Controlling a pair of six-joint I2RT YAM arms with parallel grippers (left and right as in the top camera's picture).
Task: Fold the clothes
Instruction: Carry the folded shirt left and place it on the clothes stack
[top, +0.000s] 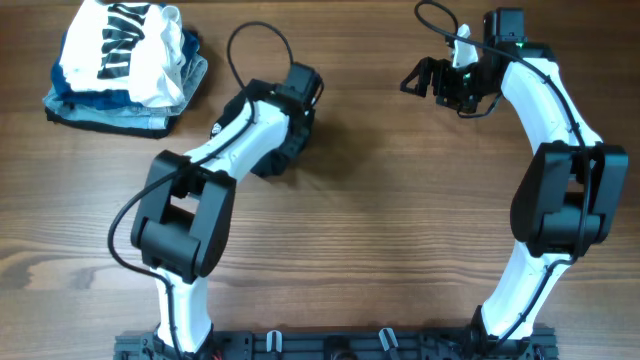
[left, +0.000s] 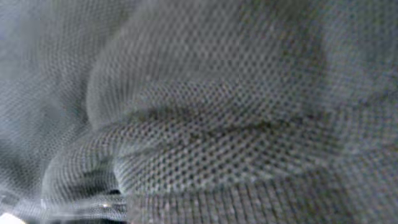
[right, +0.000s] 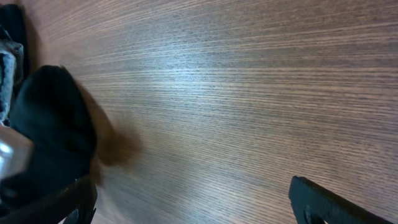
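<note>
The clothes (top: 272, 160) show as a small black bunch on the wooden table (top: 380, 230), left of centre. My left gripper (top: 292, 125) is pushed down into this bunch, and black on black hides its jaws from above. In the left wrist view dark woven fabric (left: 205, 124) fills the whole picture in creased folds and covers the fingers. My right gripper (top: 425, 78) hovers over bare wood at the back right. It is open, its two fingertips (right: 323, 199) far apart with nothing between them. A black lump that may be the clothes (right: 53, 124) sits at the left edge of the right wrist view.
At the back left corner lies a pile: a white garment with black lettering (top: 125, 45) on top of light-blue denim pieces (top: 110, 115). A black cable (top: 255, 40) loops above the left arm. The arm bases stand at the front edge.
</note>
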